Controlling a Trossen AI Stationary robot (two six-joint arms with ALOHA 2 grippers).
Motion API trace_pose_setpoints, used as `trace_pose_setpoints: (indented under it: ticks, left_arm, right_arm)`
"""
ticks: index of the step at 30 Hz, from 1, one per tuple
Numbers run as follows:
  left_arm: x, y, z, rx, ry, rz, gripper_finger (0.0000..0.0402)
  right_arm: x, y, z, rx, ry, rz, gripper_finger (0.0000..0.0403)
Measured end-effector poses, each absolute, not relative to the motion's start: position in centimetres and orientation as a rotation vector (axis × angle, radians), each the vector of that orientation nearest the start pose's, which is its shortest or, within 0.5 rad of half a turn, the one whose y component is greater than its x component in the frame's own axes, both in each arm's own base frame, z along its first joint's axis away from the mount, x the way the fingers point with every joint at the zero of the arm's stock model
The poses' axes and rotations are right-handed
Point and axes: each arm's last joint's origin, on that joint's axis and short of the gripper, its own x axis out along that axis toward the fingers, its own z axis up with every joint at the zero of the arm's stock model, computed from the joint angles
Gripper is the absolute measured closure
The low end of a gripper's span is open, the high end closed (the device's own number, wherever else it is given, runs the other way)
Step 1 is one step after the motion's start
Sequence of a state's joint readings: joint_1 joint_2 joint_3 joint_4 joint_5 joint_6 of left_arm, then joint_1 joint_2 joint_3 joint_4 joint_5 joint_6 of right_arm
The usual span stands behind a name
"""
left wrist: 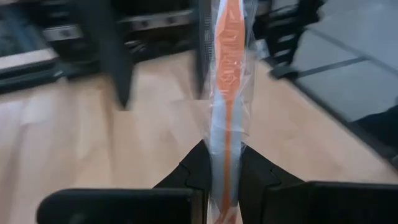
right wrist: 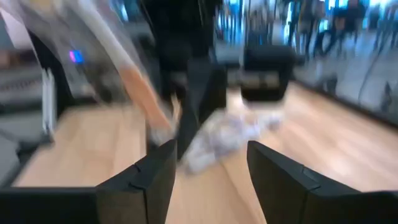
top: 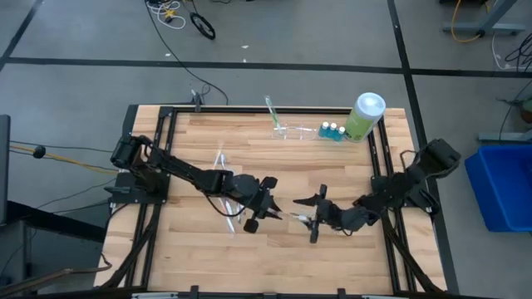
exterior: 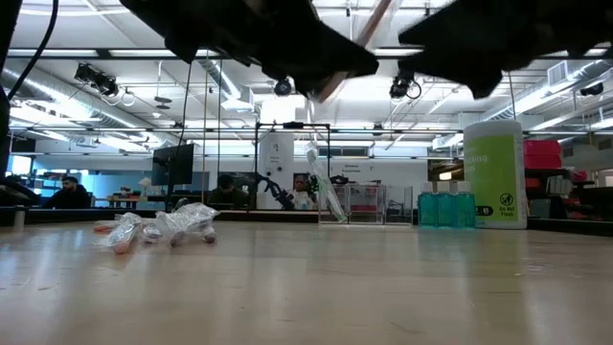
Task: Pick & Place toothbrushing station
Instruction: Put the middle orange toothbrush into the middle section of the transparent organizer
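Bare table (top: 199,249) around six o'clock; rack (top: 297,130) and green bottle (top: 363,117) crowd twelve to one.

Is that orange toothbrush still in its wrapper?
Yes. The orange toothbrush sits inside clear plastic, pinched in the left claw.

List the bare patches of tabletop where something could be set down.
Free: the near strip below both grippers, and the far left corner beside the rack. Crowded: the far right edge with rack, small bottles and green bottle, and mid-left by the wrappers.
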State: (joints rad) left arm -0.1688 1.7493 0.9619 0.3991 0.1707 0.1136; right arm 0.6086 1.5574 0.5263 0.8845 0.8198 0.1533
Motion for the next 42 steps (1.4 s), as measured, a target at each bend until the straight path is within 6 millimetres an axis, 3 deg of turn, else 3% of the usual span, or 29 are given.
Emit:
trace_pose_setpoints:
  ticks: [10,15,20,26,29,36,42]
  left_arm:
    - [36.7,-6.4,19.9,0.089,0.344,-0.359,0.0348]
    - [36.7,-6.4,19.9,0.082,0.342,-0.355,0.0343]
    - [36.7,-6.3,19.8,0.083,0.353,-0.348,0.0342]
    - [36.7,-6.3,19.7,0.085,0.358,-0.339,0.0335]
    - [36.7,-6.2,19.7,0.095,0.363,-0.303,0.0313]
    - [36.1,-5.6,18.9,0.267,0.482,-0.193,0.0224]
    - [34.0,-4.5,20.0,0.422,0.663,0.075,0.0157]
  right_arm:
    - [27.5,16.5,18.6,-0.135,0.028,-0.286,0.0207]
    - [27.8,17.4,19.7,-0.160,0.031,-0.328,0.0218]
    - [27.2,17.9,20.9,-0.135,0.021,-0.328,0.0268]
    - [26.8,17.9,21.5,-0.113,0.026,-0.321,0.0363]
    - [26.7,17.8,21.1,-0.108,0.057,-0.325,0.0385]
    - [27.0,16.7,19.6,0.017,0.139,-0.384,0.0363]
    - [27.3,15.3,18.5,0.109,0.168,-0.513,0.0384]
